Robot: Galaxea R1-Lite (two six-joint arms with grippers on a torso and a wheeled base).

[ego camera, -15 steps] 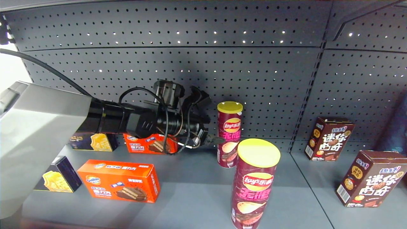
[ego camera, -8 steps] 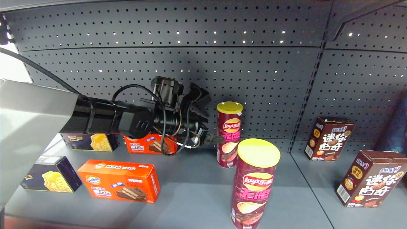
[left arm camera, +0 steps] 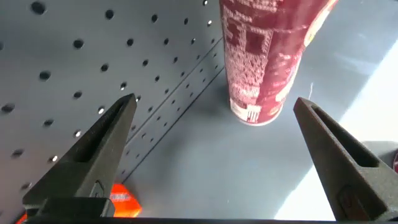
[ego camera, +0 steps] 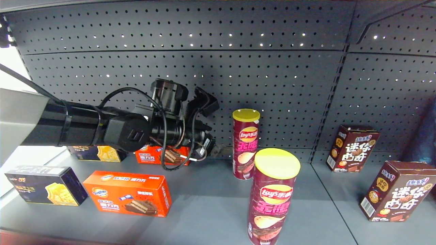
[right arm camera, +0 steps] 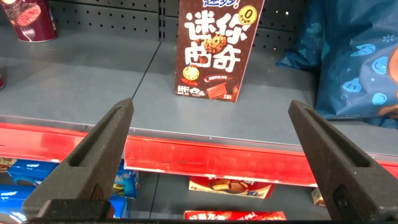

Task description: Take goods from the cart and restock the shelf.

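Left claw (left arm camera: 214, 102), spread and empty, is hanging back-left of the front can (ego camera: 274, 194); the rear can (left arm camera: 261, 56) is standing upright just behind that can. We are judging the rear can light, stiff, slippery: grasp mid-body.

Dim shelf (ego camera: 211, 204), glare far L, fisheye-bowed edges.

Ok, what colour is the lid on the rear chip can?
The lid of the rear chip can is yellow, best seen in the head view.
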